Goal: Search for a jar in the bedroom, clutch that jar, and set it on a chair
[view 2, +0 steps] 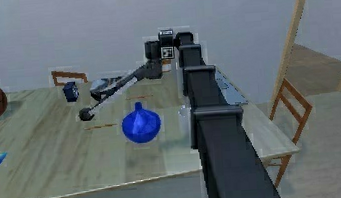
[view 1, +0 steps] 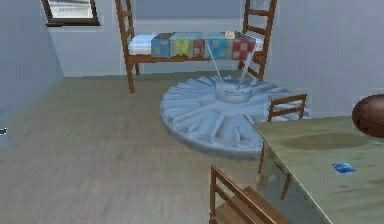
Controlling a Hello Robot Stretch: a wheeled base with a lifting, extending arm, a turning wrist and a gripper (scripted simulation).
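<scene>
Over the pale wooden worktop [view 2: 51, 145]: jar found, not yet lifted.
My end effector [view 2: 91, 113] hangs near a bright blue round-bodied vessel with a narrow neck [view 2: 140, 125], which I take for the jar. It stands on the worktop, and I hold nothing. Grasping it and setting it on a wooden slat-backed chair [view 2: 291, 107] remain.

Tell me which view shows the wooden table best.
The arm side view: the wooden table spans its left and middle, most of the top in sight. The forward view has one corner of the table, cut by its right edge.
</scene>
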